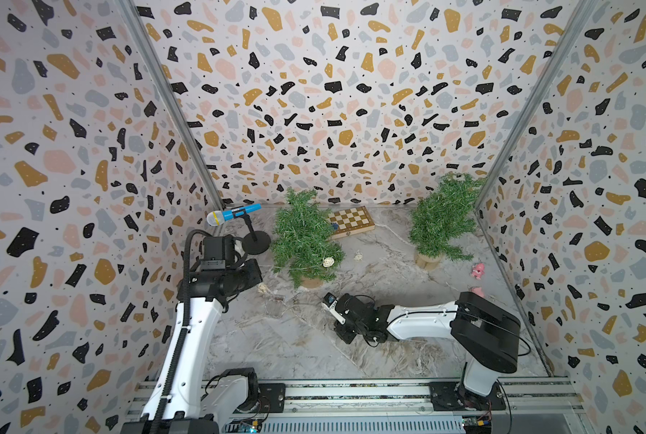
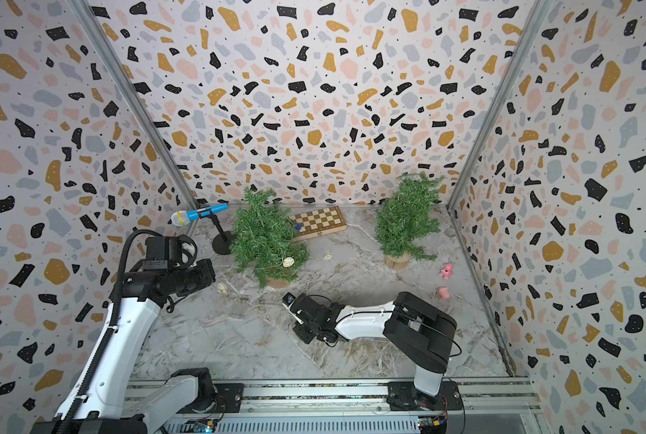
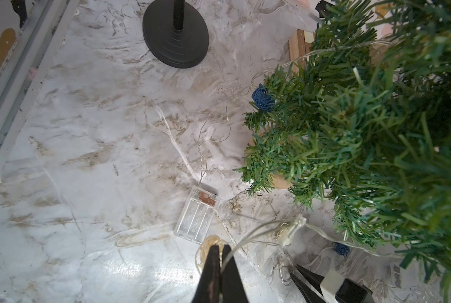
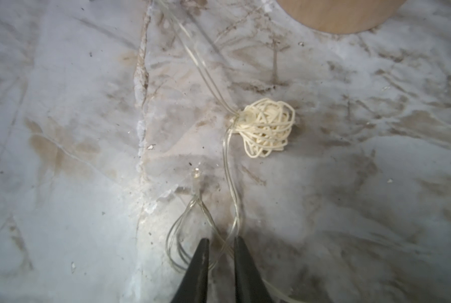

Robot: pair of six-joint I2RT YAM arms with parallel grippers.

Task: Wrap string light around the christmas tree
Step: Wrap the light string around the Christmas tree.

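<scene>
- right gripper (image 4: pixel 220 241): low over the desk (image 1: pixel 295 338), near side of the left christmas tree (image 1: pixel 304 240). Jaws are narrow with a gap, and clear wire strands of the string light (image 4: pixel 267 128) cross in that gap, not pinched.
- one cream ball of the light lies on the desk just ahead of this gripper. The tree's wooden base (image 4: pixel 337 15) is beyond it.
- left gripper (image 3: pixel 219 248): jaws pressed together on the clear wire, which leads off toward the tree. A cream ball shows just behind its tips.
- battery box (image 3: pixel 198 213): one, flat on the desk just past the left gripper, with a thin wire running from it to the tree.
- the wire also threads through the left tree's branches.
- christmas trees: two, left one and right christmas tree (image 1: pixel 441 220), both upright, well apart.
- cream balls (image 1: pixel 328 262): three in a top view: one on the left tree's lower right branches, one (image 1: pixel 358 256) just right of it, one (image 1: pixel 263 288) near-left of the tree. Cannot tell if the wrist-view ball is one of these.
- blue balls (image 3: pixel 263 99): two in the left wrist view. One is in the branches, one (image 3: pixel 341 249) on the desk under them.
- microphone (image 1: pixel 235 216): one, on a stand, far left.
- chessboard (image 1: pixel 351 221): one, far side, between the trees.
- pink toys (image 1: pixel 478 270): two, right side, near each other.
</scene>
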